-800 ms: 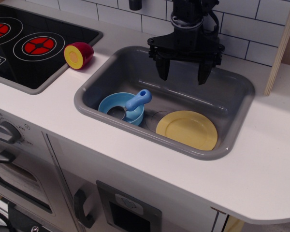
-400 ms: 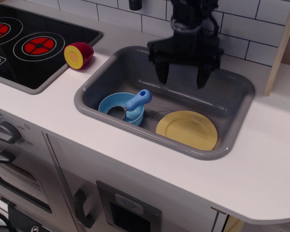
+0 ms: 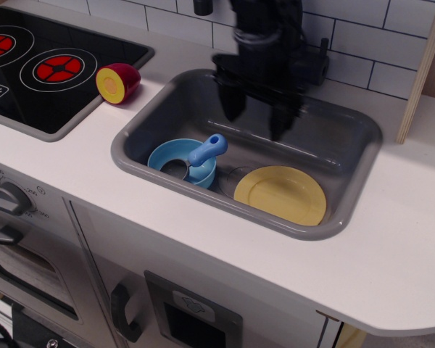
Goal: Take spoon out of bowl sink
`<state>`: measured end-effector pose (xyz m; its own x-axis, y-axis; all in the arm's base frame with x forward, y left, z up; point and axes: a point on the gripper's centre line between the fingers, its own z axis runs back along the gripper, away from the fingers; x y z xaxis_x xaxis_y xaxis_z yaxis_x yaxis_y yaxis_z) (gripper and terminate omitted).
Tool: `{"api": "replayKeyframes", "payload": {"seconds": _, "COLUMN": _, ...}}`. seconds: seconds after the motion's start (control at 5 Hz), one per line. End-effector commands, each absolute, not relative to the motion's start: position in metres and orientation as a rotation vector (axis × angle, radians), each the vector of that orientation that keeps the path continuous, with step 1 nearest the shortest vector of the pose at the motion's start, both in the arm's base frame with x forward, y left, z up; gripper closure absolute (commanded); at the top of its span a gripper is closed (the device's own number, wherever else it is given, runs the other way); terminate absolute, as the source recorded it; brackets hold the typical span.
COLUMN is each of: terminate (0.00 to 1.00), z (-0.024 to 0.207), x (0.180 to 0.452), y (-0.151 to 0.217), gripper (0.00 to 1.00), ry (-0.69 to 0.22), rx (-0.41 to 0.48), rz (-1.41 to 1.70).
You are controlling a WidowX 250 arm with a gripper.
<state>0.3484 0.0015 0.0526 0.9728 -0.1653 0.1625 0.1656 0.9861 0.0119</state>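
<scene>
Grey plastic forms the sink (image 3: 348, 181), a rectangular basin with rounded corners that is sitting recessed in the white bench (image 3: 391, 261). Three items are lying inside it. At the near left of the basin floor the bowl (image 3: 168, 154), round and light blue, is resting upright. The spoon (image 3: 205, 152) is standing in the bowl's right side, its thick light-blue handle slanting up and to the right past the rim; the scoop end is lying down inside the bowl, where its form is hard to make out. Just right of the bowl, a flat yellow plate (image 3: 280, 194) is lying on the basin floor, near the front wall, with nothing on it. Between bowl and plate the drain ring (image 3: 230, 177) is showing faintly.

Above the far part of the basin the black tool (image 3: 254, 119) is hanging, blurred, with its two fingers pointing downward and standing apart, gripping nothing. It is sitting well apart from the spoon, farther back and to the right.

On the bench to the left of the sink, a halved red fruit with a yellow face (image 3: 117, 83) is resting at the edge of the black hob (image 3: 29, 87), whose rings are glowing red. White tiles (image 3: 362, 43) are lining the far wall.
</scene>
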Motion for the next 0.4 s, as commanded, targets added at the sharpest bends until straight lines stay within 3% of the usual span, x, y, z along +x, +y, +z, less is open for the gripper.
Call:
{"api": "replayKeyframes", "payload": {"seconds": 0.0, "terminate": 0.0, "z": 0.076, "x": 0.362, "y": 0.022, "gripper": 0.0, "ry": -0.206, "rx": 0.087, "rz": -0.452}}
{"api": "replayKeyframes", "payload": {"seconds": 0.2, "terminate": 0.0, "z": 0.065, "x": 0.358, "y": 0.03, "gripper": 0.0, "ry": -0.191, "rx": 0.119, "rz": -0.536}}
